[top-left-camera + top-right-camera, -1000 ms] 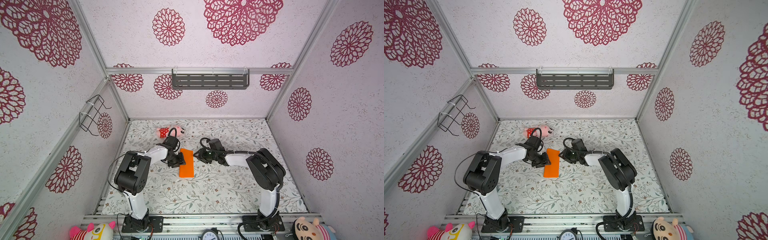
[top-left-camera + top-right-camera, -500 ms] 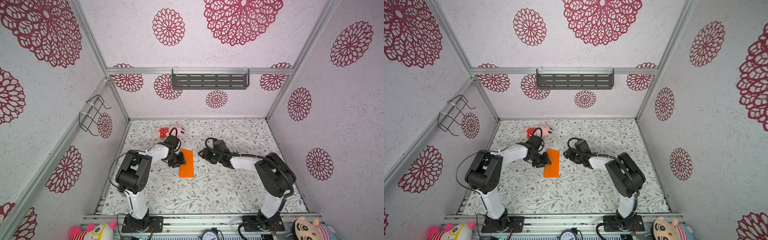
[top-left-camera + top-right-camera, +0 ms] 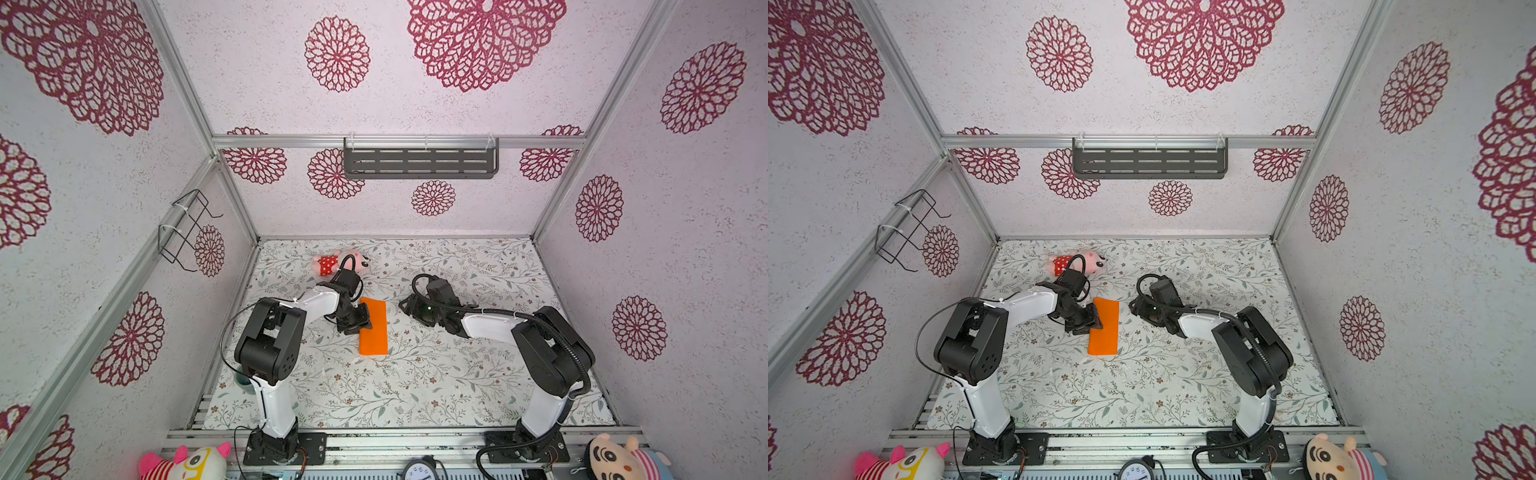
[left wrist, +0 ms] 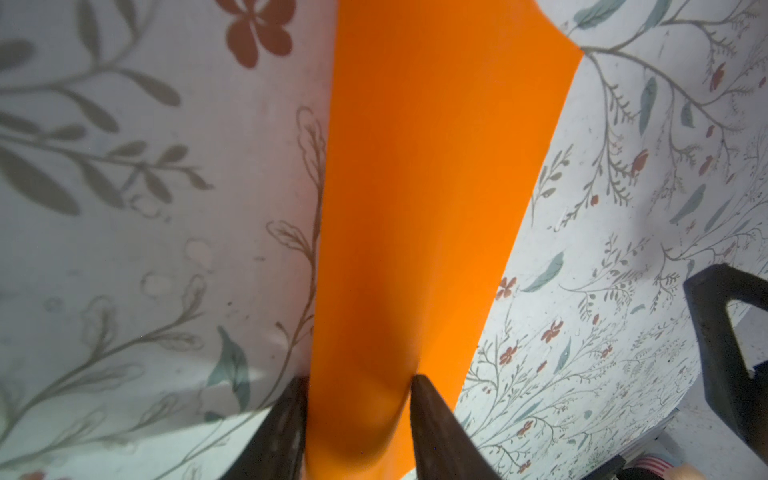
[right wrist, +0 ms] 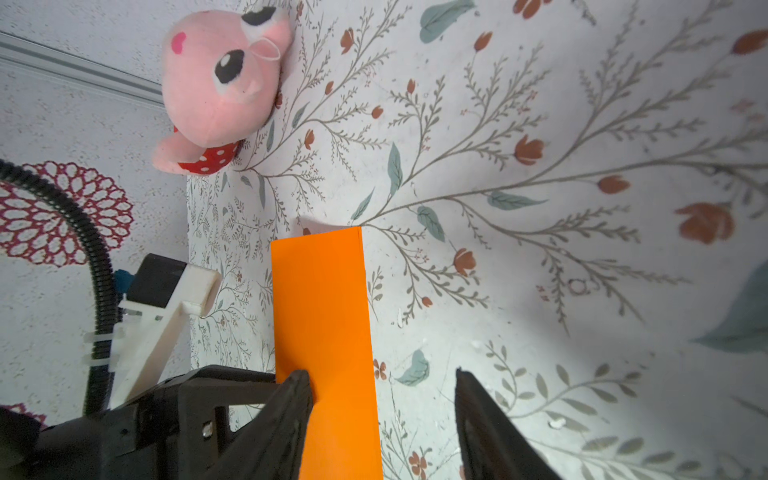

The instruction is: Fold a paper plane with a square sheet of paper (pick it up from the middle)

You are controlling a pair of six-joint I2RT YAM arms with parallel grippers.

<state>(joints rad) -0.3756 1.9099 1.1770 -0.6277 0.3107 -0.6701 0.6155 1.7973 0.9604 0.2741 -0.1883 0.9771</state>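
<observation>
Left pincer (image 4: pixel 359 380) straddles the edge of a bright orange folded paper rectangle (image 4: pixel 415 187), clamp unclear, seen close up in left wrist view. Right pincer (image 5: pixel 382 372) released, near it; both top views show paper (image 3: pixel 373 328) (image 3: pixel 1104 328) mid floral surface (image 3: pixel 415 386).

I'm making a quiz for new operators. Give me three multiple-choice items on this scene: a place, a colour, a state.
1. Where on the table does the pink plush toy lie? A at its front edge; B in its middle; C near its far edge.
2. What colour is the folded paper? A blue; B orange; C white.
3. How is the right gripper? A open and empty; B shut on the folded paper; C shut on the toy.
Answers: 1 C: it lies by the far edge in both top views. 2 B: it is bright orange. 3 A: its fingers stand apart, clear of the paper.
</observation>
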